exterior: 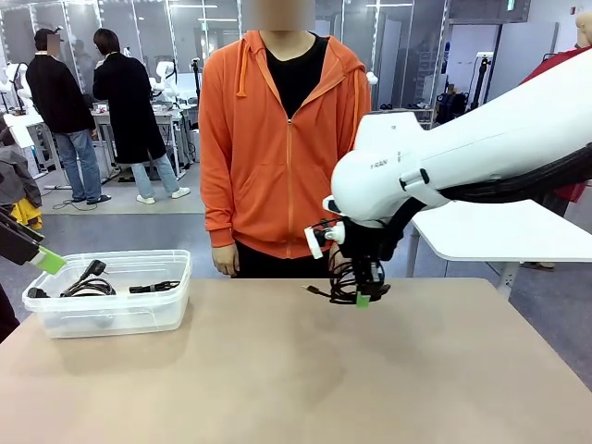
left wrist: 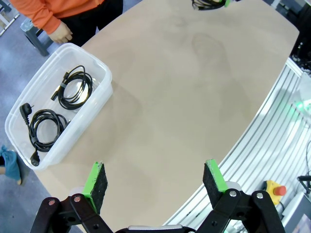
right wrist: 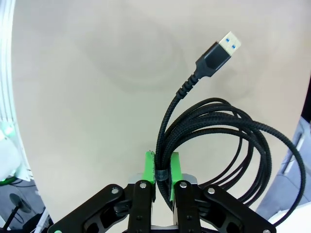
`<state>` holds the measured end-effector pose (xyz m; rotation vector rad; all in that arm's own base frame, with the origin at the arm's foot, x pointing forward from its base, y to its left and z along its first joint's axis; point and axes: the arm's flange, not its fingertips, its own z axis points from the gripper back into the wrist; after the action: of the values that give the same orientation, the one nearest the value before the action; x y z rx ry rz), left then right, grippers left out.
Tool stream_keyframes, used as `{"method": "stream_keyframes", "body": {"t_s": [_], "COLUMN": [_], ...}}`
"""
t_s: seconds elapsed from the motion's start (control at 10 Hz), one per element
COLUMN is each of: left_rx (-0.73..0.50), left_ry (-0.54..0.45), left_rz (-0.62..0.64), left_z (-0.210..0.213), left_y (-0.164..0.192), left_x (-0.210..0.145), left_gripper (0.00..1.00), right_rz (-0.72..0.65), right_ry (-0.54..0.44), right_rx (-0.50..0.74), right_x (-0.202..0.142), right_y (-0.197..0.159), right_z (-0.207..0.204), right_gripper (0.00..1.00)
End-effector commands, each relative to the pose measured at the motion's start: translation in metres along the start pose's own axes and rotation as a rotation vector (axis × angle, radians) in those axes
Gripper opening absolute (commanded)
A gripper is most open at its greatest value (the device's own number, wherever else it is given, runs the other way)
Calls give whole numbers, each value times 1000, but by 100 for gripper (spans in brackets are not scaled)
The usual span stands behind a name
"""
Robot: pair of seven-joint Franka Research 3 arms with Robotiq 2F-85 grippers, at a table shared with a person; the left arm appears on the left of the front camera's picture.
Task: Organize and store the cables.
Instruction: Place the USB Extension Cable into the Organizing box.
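With right pincer (right wrist: 163,170) clamped on the coiled USB cable (right wrist: 228,141) above the bench (exterior: 296,370), carry level toward the clear bin (exterior: 176,310) beside left pincer (left wrist: 155,182), jaws apart, minding the dangling plug.

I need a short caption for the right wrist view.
Right gripper shut on a coiled black USB cable above the tan table.
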<state>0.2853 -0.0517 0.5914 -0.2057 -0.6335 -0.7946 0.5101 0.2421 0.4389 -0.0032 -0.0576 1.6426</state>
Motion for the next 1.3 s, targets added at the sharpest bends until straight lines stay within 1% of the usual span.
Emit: {"method": "stream_keyframes", "body": {"t_s": [0.0, 0.2, 0.3, 0.6, 1.0, 1.2], "left_rx": [9, 9, 9, 9, 9, 9], "left_ry": [-10, -10, -10, -10, -10, -10], "left_rz": [14, 14, 14, 14, 14, 14], "left_z": [-2, -2, -2, -2, -2, -2], "left_y": [-2, -2, -2, -2, -2, -2], "left_x": [0, 0, 0, 0, 0, 0], "left_gripper": [100, 100, 100, 100, 100, 100], "right_rz": [-10, 0, 3, -28, 10, -6], "right_ry": [10, 6, -11, -61, -70, -55], "right_rx": [-16, -28, -28, -32, 21, 47], "right_x": [41, 83, 98, 132, 150, 153], "right_y": [-5, -8, -10, -13, -15, -16], "right_z": [-5, -17, -22, -41, -82, -96], "right_gripper": [0, 0, 0, 0, 0, 0]}}
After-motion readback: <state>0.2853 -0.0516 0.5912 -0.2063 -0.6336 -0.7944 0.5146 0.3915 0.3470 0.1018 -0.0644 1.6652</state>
